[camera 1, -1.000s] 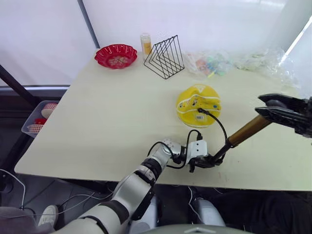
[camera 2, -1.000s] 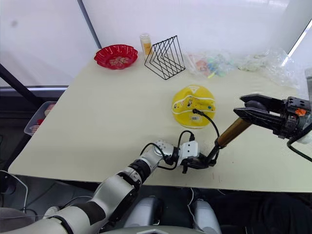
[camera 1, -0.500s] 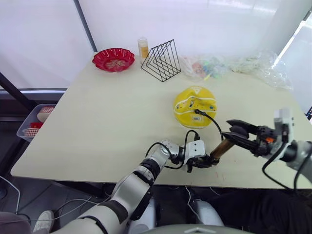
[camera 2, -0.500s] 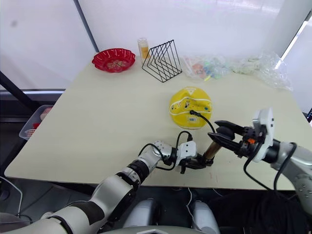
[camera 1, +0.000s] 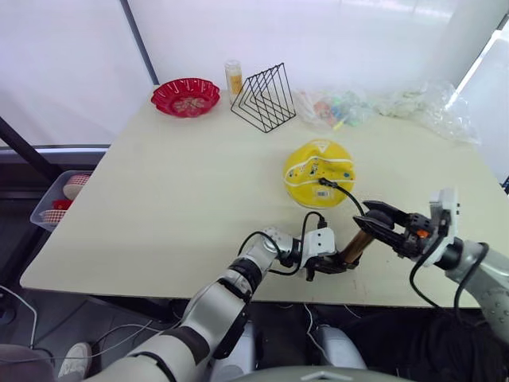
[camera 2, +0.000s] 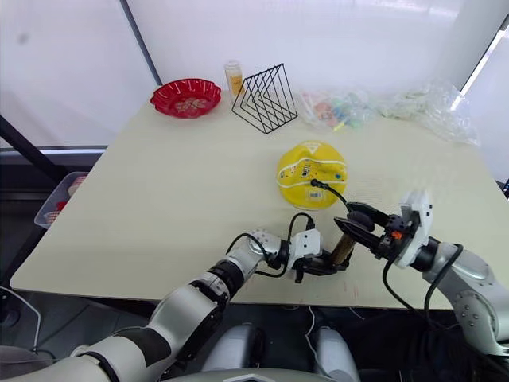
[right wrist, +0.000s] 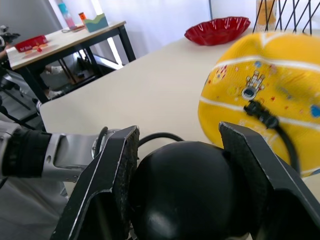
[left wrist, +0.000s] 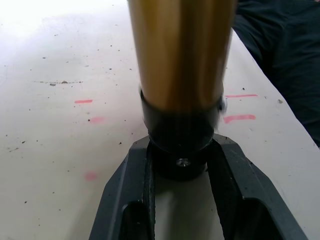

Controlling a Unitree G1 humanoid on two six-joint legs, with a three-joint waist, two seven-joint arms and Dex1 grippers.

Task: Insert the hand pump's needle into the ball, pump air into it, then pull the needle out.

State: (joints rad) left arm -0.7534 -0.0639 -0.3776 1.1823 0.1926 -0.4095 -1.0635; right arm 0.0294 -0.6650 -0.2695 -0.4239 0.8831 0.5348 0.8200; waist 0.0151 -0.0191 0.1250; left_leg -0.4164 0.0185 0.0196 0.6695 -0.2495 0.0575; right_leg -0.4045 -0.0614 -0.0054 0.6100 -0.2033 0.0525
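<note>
I am holding the hand pump (camera 1: 355,246) at both ends, low in the right half of the head frame, near the table's (camera 1: 175,191) front edge. My left gripper (camera 1: 328,265) is clamping the black base cap: in the left wrist view both fingers (left wrist: 131,200) are pressing against the cap, with the gold barrel rising straight away from them. My right gripper (camera 1: 380,225) is sitting at the upper end, its fingers (right wrist: 112,172) flanking the round black handle knob (right wrist: 185,190), close against it or nearly so; I am judging this a grip on the handle.

The relation that matters is the pump's long axis. It is running diagonally from my left gripper at the lower left up to my right gripper at the upper right, so any stroke has to travel along that slanted line, right hand sliding toward or away from the left. The stroke looks short now, the handle lying near the barrel.

The yellow ball (camera 1: 320,172) is lying just above the pump, centre-right, and the black hose (camera 1: 350,199) is arcing from it down to the base. The needle (right wrist: 256,107) fitting is sitting against the ball's skin, apparently inserted; the pin itself is hidden.
</note>
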